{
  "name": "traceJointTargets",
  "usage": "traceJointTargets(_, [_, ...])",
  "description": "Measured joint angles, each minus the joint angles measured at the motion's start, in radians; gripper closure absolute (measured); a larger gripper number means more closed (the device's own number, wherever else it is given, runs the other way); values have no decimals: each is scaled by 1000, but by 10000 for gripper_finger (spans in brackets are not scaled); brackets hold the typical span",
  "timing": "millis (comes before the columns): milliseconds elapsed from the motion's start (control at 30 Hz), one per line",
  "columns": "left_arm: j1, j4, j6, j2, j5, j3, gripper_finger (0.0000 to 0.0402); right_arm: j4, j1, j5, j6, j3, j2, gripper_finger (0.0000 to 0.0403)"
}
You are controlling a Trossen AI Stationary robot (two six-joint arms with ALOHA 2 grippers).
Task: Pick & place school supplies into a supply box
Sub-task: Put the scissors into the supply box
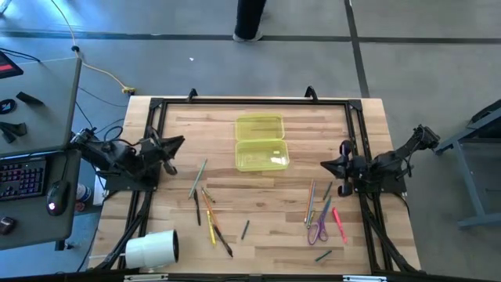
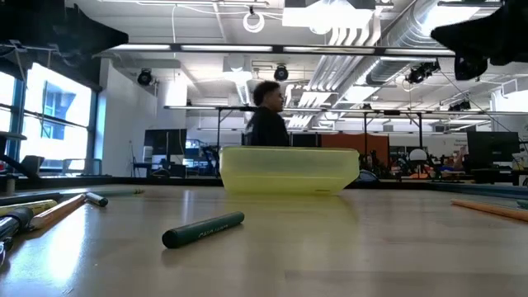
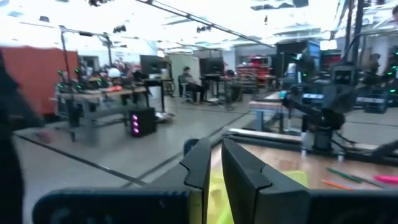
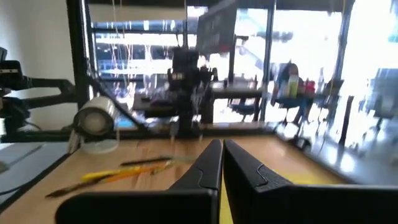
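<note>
The supply box (image 1: 262, 143) lies open on its two yellow-green halves at the table's far middle; it also shows in the low view (image 2: 289, 171). School supplies lie flat in two groups. Pens and pencils (image 1: 205, 205) are at the near left, and pens with purple scissors (image 1: 318, 229) are at the near right. A green marker (image 2: 204, 229) lies nearest the low camera. My left gripper (image 1: 178, 143) hangs above the table left of the box, open by a narrow gap (image 3: 214, 163), with nothing between its fingers. My right gripper (image 1: 325, 164) hangs right of the box, shut (image 4: 222, 163) and holding nothing.
A big white roll (image 1: 153, 249) lies at the near left corner. A black frame rail (image 1: 250, 101) runs along the table's far edge and sides. A desk with a keyboard (image 1: 23, 176) stands left of the table. A person (image 2: 268, 115) is beyond the far edge.
</note>
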Motion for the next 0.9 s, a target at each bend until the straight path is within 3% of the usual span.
traceJointTargets(100, [0, 12, 25, 0, -23, 0, 328, 114, 0, -6, -135, 0, 0, 402])
traceJointTargets(367, [0, 12, 25, 0, -68, 1, 328, 373, 0, -60, -246, 1, 0, 402])
traceJointTargets(467, [0, 12, 16, 0, -68, 1, 328, 335, 0, -36, -216, 44, 9, 392])
traceJointTargets(633, [0, 11, 15, 0, -70, 1, 328, 183, 0, -28, -136, 235, 122, 352])
traceJointTargets(767, [0, 12, 12, 0, -70, 2, 328, -9, 0, -11, -2, 435, 312, 313])
traceJointTargets(900, [0, 12, 2, 0, -71, 2, 328, -295, 0, -2, 300, 622, 544, 286])
